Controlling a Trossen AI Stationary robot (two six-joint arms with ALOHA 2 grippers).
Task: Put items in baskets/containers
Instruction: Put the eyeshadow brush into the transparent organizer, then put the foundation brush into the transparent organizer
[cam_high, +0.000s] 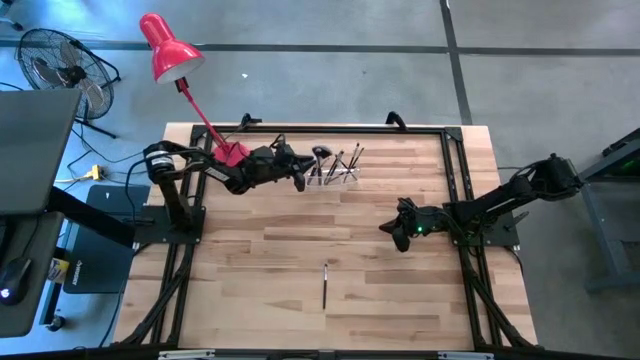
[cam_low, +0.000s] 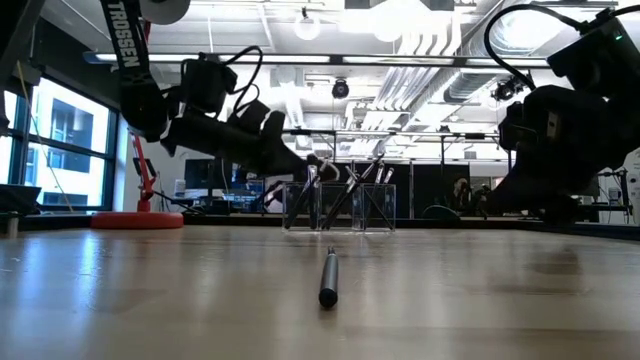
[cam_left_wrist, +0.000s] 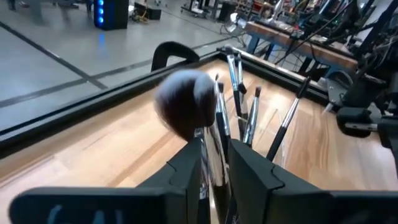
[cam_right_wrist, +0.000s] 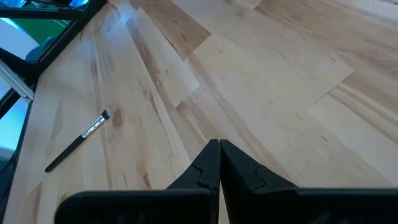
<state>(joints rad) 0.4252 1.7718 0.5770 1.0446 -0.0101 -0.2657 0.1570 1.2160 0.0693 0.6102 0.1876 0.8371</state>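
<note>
The left gripper hovers at the clear holder near the tabletop's far edge, its fingers narrowly parted around a fluffy-headed brush standing among the others. One lone brush lies well apart toward the near edge, its long axis running near-to-far. The right gripper, fingers pressed together and empty, is the nearer, with bare wood between
</note>
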